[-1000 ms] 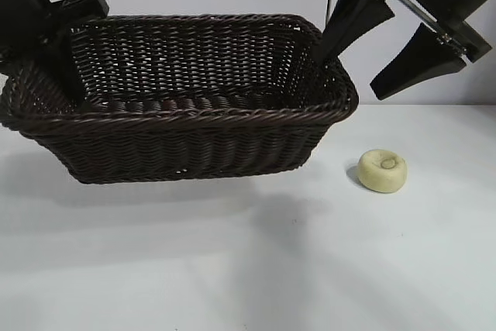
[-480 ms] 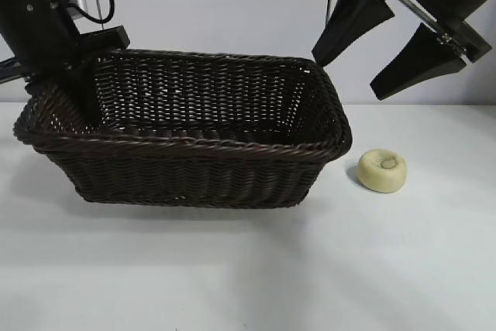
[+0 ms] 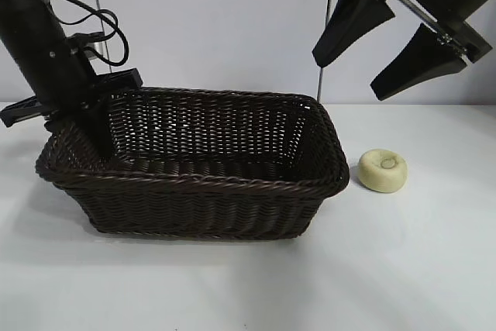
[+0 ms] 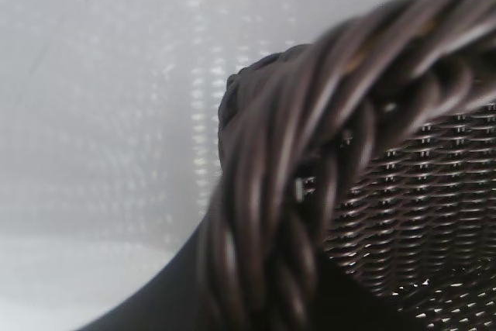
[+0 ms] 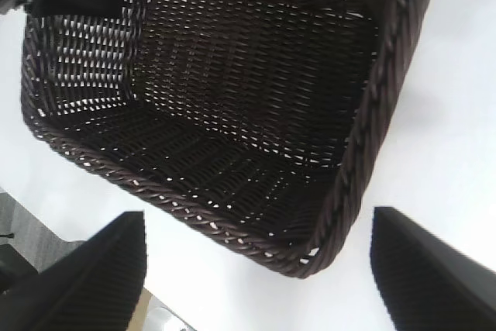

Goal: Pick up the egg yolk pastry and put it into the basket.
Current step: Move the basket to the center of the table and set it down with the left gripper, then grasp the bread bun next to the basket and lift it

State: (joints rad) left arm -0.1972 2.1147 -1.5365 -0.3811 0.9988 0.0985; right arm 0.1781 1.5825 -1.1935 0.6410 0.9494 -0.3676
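Left gripper point(image 3: 91, 131) of mine is pinched on the braided rim of the basket point(image 3: 201, 191) at its left end, one finger reaching down inside the woven wall. The dark brown wicker basket is held just above the white table point(image 3: 387, 269), its base not yet resting on it as far as I can judge. Cables point(image 3: 93, 29) loop off my left arm above that corner.

My right gripper point(image 3: 387, 63) hangs high above the basket's right end, its two black fingers spread wide with nothing between them. The egg yolk pastry point(image 3: 382, 170) lies on the table just beside the basket's right end, apart from it, dimple upward, below and slightly in front of my right fingers. Between the pastry and the basket's hollow stands the flared right wall with its thick rim.

From my left wrist, almost everything is the rim point(image 4: 310, 176) up close, blurred, with a patch of inner weave past it; my own fingers are hidden there. From my right wrist I look down into the basket point(image 5: 232, 137); the pastry is out of that view, and my left arm is only a dark shape at the far corner.
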